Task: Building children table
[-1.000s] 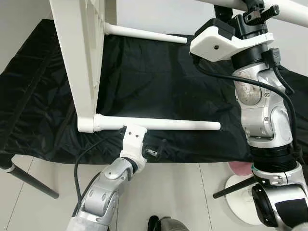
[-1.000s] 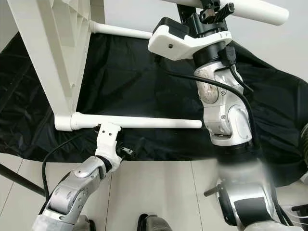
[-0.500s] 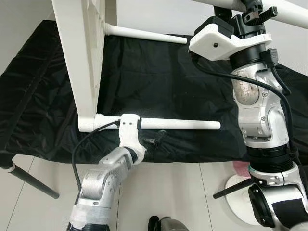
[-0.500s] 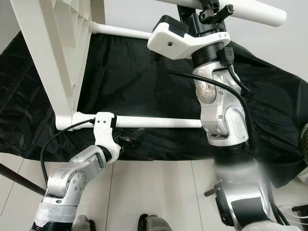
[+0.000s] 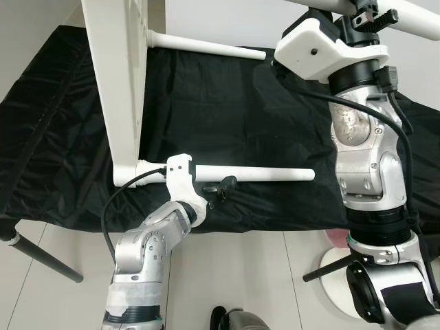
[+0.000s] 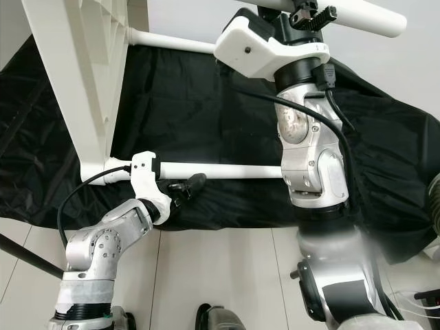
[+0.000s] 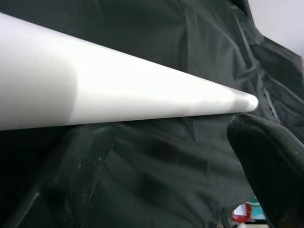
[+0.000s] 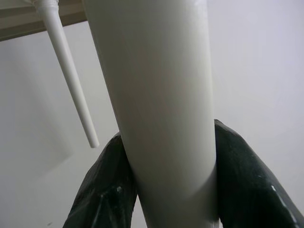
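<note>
Right wrist view: right tool pinches a white cylindrical table leg, steadying the white table frame; left tool hangs spread below the near leg.

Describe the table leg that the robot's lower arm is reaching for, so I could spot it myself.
Find the white tabletop standing on edge over the black cloth. Three white legs jut sideways from it; this leg is the lowest and nearest, with the left gripper just beneath it.
</note>
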`<state>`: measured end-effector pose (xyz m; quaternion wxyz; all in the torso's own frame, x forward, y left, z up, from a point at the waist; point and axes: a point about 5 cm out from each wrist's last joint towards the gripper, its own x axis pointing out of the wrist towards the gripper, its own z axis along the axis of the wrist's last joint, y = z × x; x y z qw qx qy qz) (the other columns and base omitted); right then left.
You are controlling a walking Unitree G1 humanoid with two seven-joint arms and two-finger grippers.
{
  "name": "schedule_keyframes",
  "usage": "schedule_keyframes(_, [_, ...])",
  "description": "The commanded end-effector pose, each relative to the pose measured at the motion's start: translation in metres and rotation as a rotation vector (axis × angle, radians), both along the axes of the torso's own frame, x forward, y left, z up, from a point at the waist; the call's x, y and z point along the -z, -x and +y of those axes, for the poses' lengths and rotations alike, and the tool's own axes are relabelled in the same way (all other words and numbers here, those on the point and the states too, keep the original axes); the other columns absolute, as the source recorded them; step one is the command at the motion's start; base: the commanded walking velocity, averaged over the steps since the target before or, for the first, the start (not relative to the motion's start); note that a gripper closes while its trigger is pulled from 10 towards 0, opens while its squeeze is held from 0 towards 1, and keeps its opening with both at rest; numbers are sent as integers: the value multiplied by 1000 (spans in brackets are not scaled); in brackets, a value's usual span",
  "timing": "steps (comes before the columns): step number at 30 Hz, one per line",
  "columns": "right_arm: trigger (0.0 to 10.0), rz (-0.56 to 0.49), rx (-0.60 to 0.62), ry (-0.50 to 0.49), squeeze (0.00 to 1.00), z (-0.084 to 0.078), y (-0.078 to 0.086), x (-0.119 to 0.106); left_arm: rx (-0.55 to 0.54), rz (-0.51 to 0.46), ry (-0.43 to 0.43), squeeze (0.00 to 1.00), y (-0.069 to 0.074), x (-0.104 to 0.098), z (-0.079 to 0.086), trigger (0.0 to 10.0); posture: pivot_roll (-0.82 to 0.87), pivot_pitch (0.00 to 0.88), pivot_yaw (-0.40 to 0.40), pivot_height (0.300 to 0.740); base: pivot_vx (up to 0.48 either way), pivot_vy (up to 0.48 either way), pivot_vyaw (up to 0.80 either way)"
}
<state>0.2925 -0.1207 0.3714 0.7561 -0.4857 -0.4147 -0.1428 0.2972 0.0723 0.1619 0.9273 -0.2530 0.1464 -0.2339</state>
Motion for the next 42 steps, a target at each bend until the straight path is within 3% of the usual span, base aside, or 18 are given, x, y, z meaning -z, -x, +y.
schedule_keyframes(1, [0,-93,-30,-183,0,-20,16,-23,-293,108,-31,0,-9,-2,5,10000,-14,155,-93,740,0,0,0])
schedule_keyframes(8, [0,-133,0,-149,0,-21,21,-31,-398,161,17,0,-21,-9,11,10000,-31,155,-90,740,0,0,0])
schedule_keyframes(20, [0,-124,11,-238,0,-30,23,-43,-415,164,-186,0,-11,-14,16,10000,-43,163,-89,740,0,0,0])
schedule_keyframes(23, [0,-119,14,-249,0,-31,22,-43,-433,155,-202,0,-11,-16,19,10000,-43,163,-89,740,0,0,0])
schedule_keyframes(31, [0,-117,23,-295,0,-34,16,-53,-586,175,-62,0,-24,-38,31,10000,-46,166,-97,740,0,0,0])
schedule_keyframes(32, [0,-117,26,-307,0,-34,14,-56,-595,147,-43,0,-26,-47,30,10000,-55,165,-99,740,0,0,0])
schedule_keyframes(34, [0,-122,23,-335,0,-34,11,-62,-609,104,80,0,-33,-67,24,10000,-55,166,-104,740,0,0,0])
schedule_keyframes(37, [0,-129,18,-345,0,-32,11,-65,-581,58,114,0,-37,-81,18,10000,-55,166,-106,740,0,0,0])
schedule_keyframes(38, [0,-126,12,-349,0,-30,10,-65,-563,17,153,0,-38,-91,14,7059,-57,166,-109,740,0,0,0])
schedule_keyframes(39, [0,-126,12,-349,0,-30,10,-65,-563,17,153,0,-38,-91,14,7059,-57,166,-109,740,0,0,0])
schedule_keyframes(40, [0,-120,5,-352,0,-28,9,-65,-555,6,223,0,-39,-98,9,1922,-56,169,-112,740,0,0,0])
schedule_keyframes(41, [0,-115,-1,-357,0,-27,8,-65,-542,-26,275,0,-40,-107,5,0,-54,169,-116,740,0,0,0])
schedule_keyframes(42, [0,-111,-7,-359,0,-26,7,-65,-535,-45,326,0,-40,-113,2,0,-54,169,-116,740,0,0,0])
